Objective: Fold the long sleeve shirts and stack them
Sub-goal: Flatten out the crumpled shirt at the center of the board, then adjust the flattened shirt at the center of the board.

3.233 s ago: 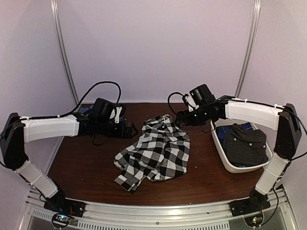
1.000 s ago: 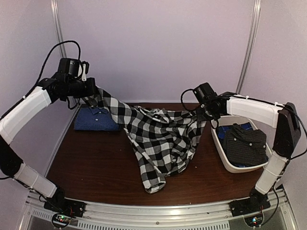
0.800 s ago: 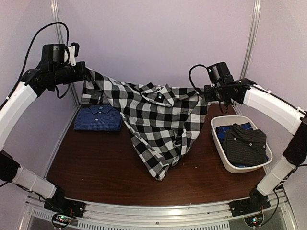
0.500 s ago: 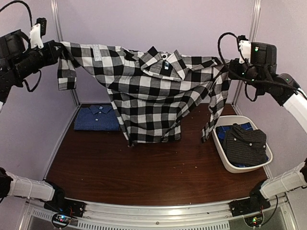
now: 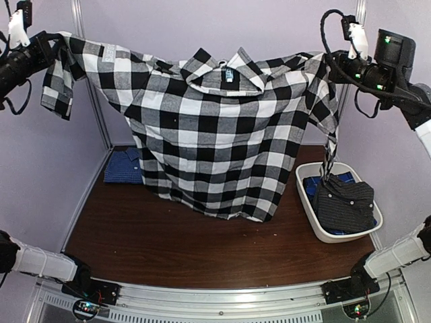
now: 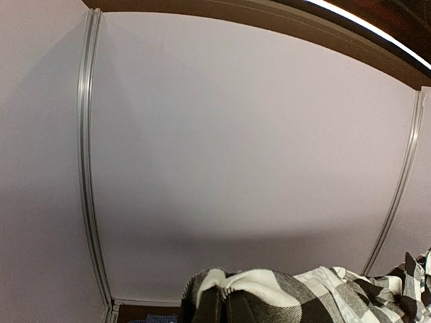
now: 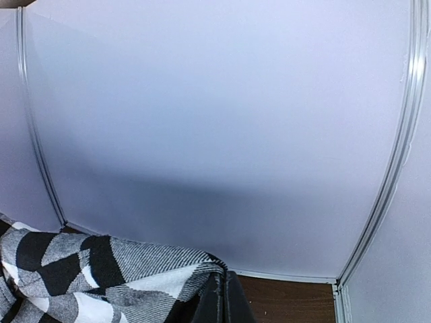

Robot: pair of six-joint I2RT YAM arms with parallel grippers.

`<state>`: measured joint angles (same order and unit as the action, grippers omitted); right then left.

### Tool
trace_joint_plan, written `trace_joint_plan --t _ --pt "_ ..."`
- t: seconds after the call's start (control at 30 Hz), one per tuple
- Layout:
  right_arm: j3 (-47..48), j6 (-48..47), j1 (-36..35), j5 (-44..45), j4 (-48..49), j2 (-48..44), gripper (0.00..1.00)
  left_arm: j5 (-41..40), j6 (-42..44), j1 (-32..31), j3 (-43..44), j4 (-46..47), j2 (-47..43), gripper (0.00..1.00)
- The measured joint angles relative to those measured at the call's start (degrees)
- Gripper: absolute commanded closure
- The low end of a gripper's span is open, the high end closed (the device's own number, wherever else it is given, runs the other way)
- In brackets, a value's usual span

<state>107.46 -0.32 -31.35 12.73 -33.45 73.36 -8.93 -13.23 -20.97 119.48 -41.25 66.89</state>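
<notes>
Suspended flat across the upper half of the top view: black-and-white checked shirt (image 5: pixel 222 155), long axis horizontal from sleeve to sleeve, collar up at top centre, hem pointing down toward brown table (image 5: pixel 202 252). Left gripper (image 5: pixel 52 47), upper left, clenched on sleeve cloth; right gripper (image 5: pixel 331 64), upper right, clenched on the opposite shoulder. One sleeve dangling toward white basket (image 5: pixel 304 192), lower right, containing dark charcoal shirt (image 5: pixel 347 202). Dark blue shirt (image 5: pixel 121 168) lying flat at left rear of table, partly hidden.
</notes>
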Motion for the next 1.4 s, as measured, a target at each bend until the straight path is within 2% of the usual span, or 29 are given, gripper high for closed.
trace_joint_plan --t 0.1,0.17,0.2,0.23,0.27,0.33,0.4,0.43,0.5,0.7,0.9,1.13,1.4 --pt "1.29 0.07 1.99 -3.19 -0.37 5.81 1.00 -1.01 -0.24 1.86 1.22 -1.64 6.14 1.00" --pt "1.05 0.74 4.68 -5.92 -0.13 11.45 0.99 0.50 -0.81 5.09 -1.14 -1.86 11.61 1.00" --pt "0.39 1.14 5.75 -6.91 0.28 14.14 0.93 1.31 -1.09 6.38 -3.06 -1.75 13.77 1.00" --pt "-1.05 1.84 7.08 -8.13 1.20 17.55 0.81 2.43 -1.49 7.91 -6.29 -0.98 16.24 0.96" --pt "-2.93 2.38 8.46 -9.05 1.86 21.59 0.70 3.39 -1.95 9.18 -9.97 -0.31 19.21 0.83" --pt "-5.29 3.91 10.03 -10.12 1.90 28.35 0.47 4.46 -3.10 10.84 -17.53 0.66 25.90 0.76" --pt "-7.21 5.16 11.13 -10.75 1.60 35.50 0.34 5.14 -4.57 11.58 -23.30 0.66 31.89 0.56" --pt "-8.22 5.68 11.43 -11.04 1.09 38.27 0.31 5.25 -5.09 11.78 -25.62 0.52 34.58 0.51" --pt "-10.43 6.78 11.39 -11.37 0.22 41.27 0.26 5.60 -6.21 11.89 -28.20 -0.17 37.57 0.49" --pt "-15.80 8.26 7.41 -11.02 0.96 37.97 0.26 9.64 -8.37 11.61 -29.46 2.29 34.36 0.49" --pt "-18.10 9.31 0.50 -13.35 6.82 34.69 0.34 14.51 -10.91 7.10 -36.87 7.78 26.88 0.51" --pt "-18.05 10.71 -6.08 -16.09 10.36 41.70 0.46 18.75 -15.76 -1.75 -48.41 12.15 24.37 0.52" --pt "-16.83 13.00 -6.45 -17.84 12.55 51.93 0.48 21.11 -22.49 -10.67 -57.57 18.99 24.17 0.53"
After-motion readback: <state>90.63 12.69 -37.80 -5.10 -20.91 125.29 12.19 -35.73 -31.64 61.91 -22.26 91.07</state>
